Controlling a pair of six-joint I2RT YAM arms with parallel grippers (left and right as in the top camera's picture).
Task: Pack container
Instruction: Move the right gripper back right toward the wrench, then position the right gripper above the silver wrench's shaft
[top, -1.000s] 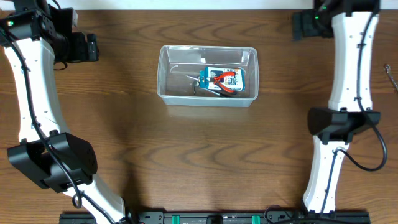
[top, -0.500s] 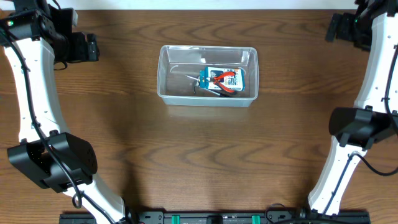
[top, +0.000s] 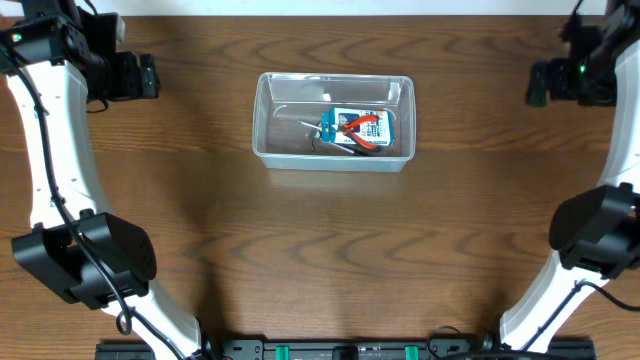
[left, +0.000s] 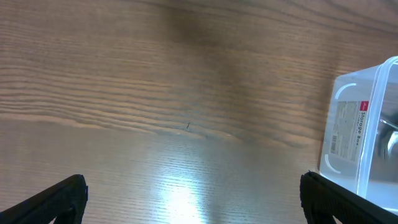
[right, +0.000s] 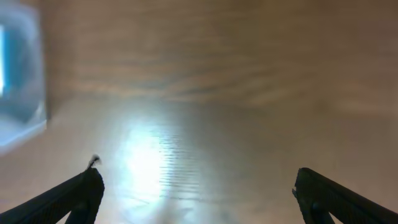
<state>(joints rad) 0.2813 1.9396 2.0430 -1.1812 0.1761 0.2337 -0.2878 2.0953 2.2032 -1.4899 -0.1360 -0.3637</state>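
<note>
The clear plastic container (top: 333, 121) sits at the table's middle back, holding a blue-and-white box with red-handled pliers (top: 365, 129) on it. My left gripper (top: 150, 76) hovers at the far left, open and empty, well left of the container. In the left wrist view its fingertips (left: 68, 193) stand wide over bare wood, with the container's labelled end (left: 360, 143) at the right edge. My right gripper (top: 535, 84) is at the far right, open and empty. The right wrist view is blurred, with wide-apart fingertips (right: 84, 190) and the container (right: 18, 81) at the left edge.
The wooden table (top: 330, 260) stretches in front of the container. The arms' black bases and a black rail (top: 340, 350) line the front edge. The white links of both arms run down the left and right sides.
The right arm has swung from near the back middle-right out to the far right edge, and its gripper now sits lower. The left arm and the container have not moved.
</note>
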